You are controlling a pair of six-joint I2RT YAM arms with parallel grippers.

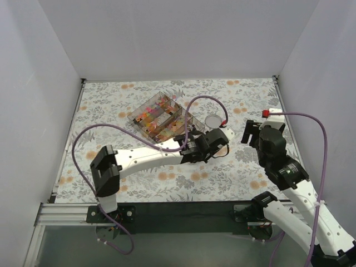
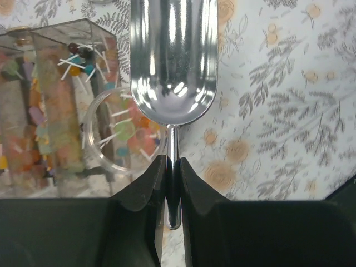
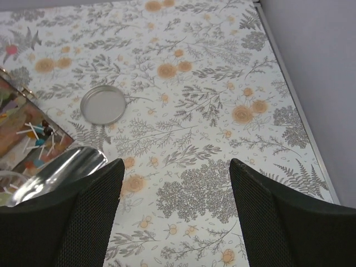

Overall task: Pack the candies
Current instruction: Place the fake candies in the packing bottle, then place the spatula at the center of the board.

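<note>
The candies (image 2: 39, 119) are small mixed-colour sweets, some on white sticks, filling a clear compartment box (image 1: 160, 115). A round clear jar (image 2: 92, 139) stands against the box, with a few sweets seen through it. My left gripper (image 2: 173, 167) is shut on the thin handle of a metal scoop (image 2: 172, 61). Its shiny bowl is empty and hangs beside the jar, over the cloth. In the top view the left gripper (image 1: 218, 140) is just right of the box. My right gripper (image 3: 175, 167) is open over bare cloth, apart from the scoop (image 3: 55, 172).
A round metal lid (image 3: 103, 104) lies flat on the flowered tablecloth (image 3: 211, 111), right of the box. The right gripper (image 1: 248, 131) hovers near the table's right side, close to the grey side wall (image 3: 317, 72). White walls enclose the back and both sides.
</note>
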